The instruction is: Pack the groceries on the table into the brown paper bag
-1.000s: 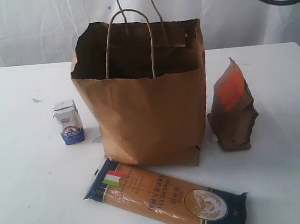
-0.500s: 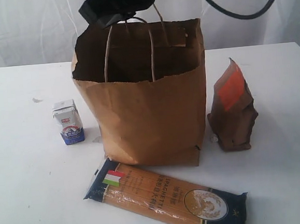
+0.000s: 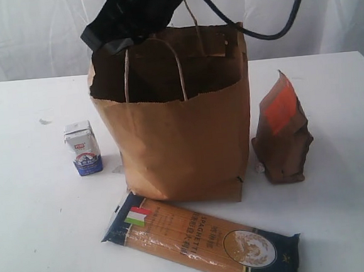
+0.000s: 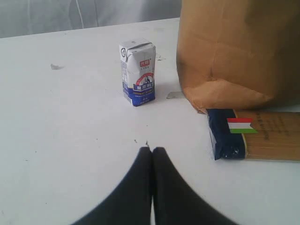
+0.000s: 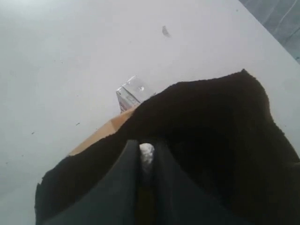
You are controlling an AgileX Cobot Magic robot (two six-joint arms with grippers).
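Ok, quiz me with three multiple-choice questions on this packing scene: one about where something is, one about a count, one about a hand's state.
1. Where does the small blue-and-white milk carton stand in the exterior view? A) left of the tall brown paper bag B) inside it C) behind it
2. How many groceries sit on the white tabletop outside the bag? A) two B) three C) five
3. The left hand is: A) open wide B) shut and empty C) clamped on the carton
1 A: the carton stands apart at the bag's left. 2 B: carton, brown-orange pouch, long spaghetti pack. 3 B: its black fingers meet with nothing between.
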